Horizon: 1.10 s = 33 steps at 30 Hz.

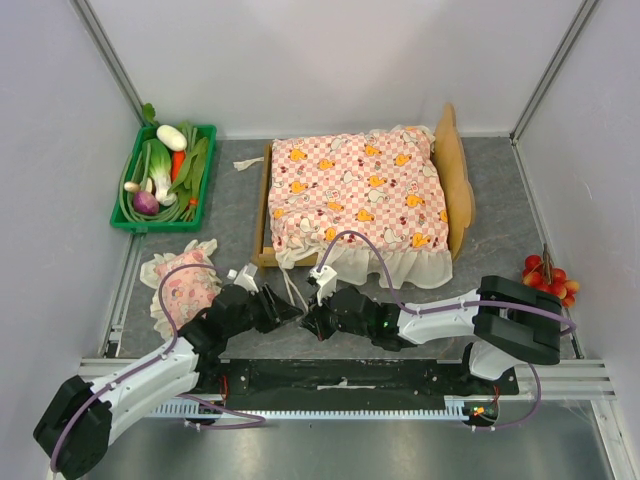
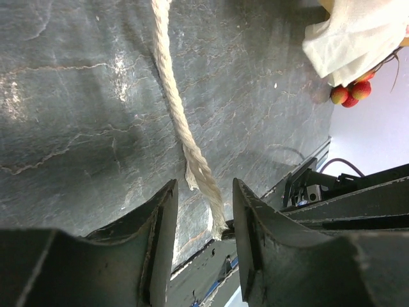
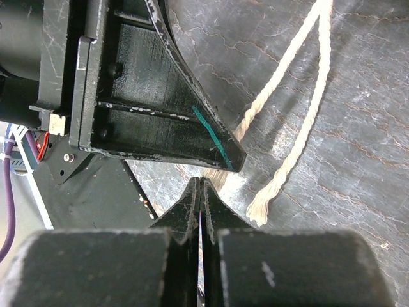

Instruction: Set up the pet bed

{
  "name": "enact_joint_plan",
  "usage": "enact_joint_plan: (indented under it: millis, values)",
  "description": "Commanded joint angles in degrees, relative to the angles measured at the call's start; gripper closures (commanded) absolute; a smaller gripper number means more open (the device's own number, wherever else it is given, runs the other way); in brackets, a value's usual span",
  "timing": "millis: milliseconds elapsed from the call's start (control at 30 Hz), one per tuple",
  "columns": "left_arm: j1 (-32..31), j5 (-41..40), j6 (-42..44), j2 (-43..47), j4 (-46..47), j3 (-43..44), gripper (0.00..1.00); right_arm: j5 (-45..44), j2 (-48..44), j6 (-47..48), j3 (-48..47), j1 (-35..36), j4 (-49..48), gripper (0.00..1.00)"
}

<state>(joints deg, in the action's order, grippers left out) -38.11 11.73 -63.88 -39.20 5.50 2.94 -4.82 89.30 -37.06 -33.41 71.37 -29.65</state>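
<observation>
The pet bed is a light-wood frame with its curved headboard at the right. The pink-checked mattress lies on it. Cream cords trail from the bed's near left corner onto the dark mat. My left gripper is open around one cord, jaws either side. My right gripper is shut at that cord's end, tip to tip with the left finger. A second cord end lies free.
A small pink frilled pillow lies at the near left. A green tray of vegetables stands at the far left. Red fruits lie at the right, also in the left wrist view. White walls close three sides.
</observation>
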Motion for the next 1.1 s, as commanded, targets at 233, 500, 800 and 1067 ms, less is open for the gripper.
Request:
enact_joint_plan:
  millis: [233,500,800,1067]
  values:
    - [-1.0,-2.9,-2.3,-0.6,4.3,-1.8,0.71,0.0,-0.5,0.1,-0.3,-0.2,-3.1,1.0]
    - [-1.1,-5.1,-2.3,-1.1,4.4,-1.9,0.63,1.1,-0.2,0.3,-0.5,-0.1,-3.1,1.0]
    - [-1.1,-6.5,-2.2,-2.8,6.4,-1.0,0.55,2.1,0.2,0.3,-0.7,-0.1,-3.0,1.0]
    - [-1.1,-5.3,-2.0,-5.8,9.2,-1.1,0.8,2.5,0.6,0.3,-1.0,-0.1,-3.0,1.0]
